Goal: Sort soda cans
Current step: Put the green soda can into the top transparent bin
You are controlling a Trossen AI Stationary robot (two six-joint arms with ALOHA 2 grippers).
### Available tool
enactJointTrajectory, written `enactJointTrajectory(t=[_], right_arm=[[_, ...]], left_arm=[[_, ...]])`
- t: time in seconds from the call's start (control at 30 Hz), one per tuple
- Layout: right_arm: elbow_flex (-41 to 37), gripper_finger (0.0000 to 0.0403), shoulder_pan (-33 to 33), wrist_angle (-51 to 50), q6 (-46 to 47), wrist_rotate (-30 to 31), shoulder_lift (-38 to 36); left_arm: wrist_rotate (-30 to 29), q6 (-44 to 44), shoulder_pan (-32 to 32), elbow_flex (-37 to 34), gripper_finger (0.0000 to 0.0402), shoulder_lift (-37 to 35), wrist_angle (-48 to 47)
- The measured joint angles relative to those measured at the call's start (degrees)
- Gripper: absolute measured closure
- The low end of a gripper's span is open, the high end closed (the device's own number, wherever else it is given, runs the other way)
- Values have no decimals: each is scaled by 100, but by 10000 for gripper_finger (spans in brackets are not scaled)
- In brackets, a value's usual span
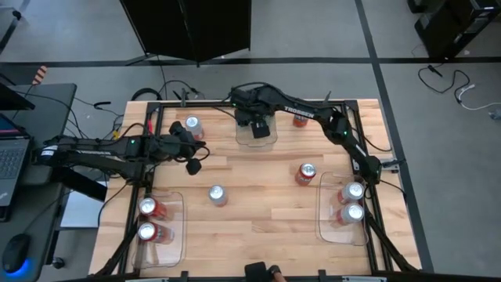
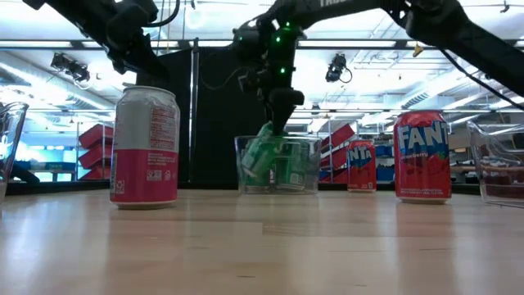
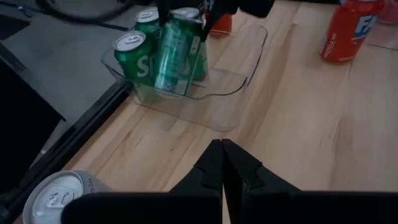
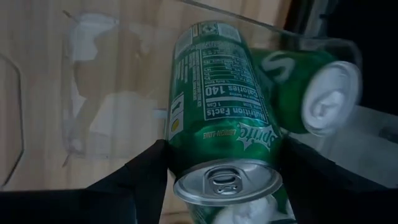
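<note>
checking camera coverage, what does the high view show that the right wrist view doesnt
Only the high view: the left claw shut and empty over the table, the side trays with red cans and silver cans, and loose cans between them.

Only the right wrist view: the label and top of the green can that the right claw holds, tilted, against another green can.

Both: the right claw at the far tray.
</note>
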Motion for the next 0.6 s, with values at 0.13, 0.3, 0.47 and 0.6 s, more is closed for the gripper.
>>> enactJointTrajectory(t=[0.13, 0.3, 0.47, 0.6], right_arm=[[7, 149, -44, 1, 26, -9, 154], [-72, 149, -71, 228, 68, -220, 153], [-78, 148, -80, 462, 74, -376, 153], [-81, 136, -103, 761, 122, -582, 153]], left_arm=[[32, 2, 0, -2, 400, 2, 1], [32, 20, 0, -36, 401, 2, 19], [92, 21, 0, -163, 401, 2, 138], [102, -2, 0, -221, 401, 2, 190]])
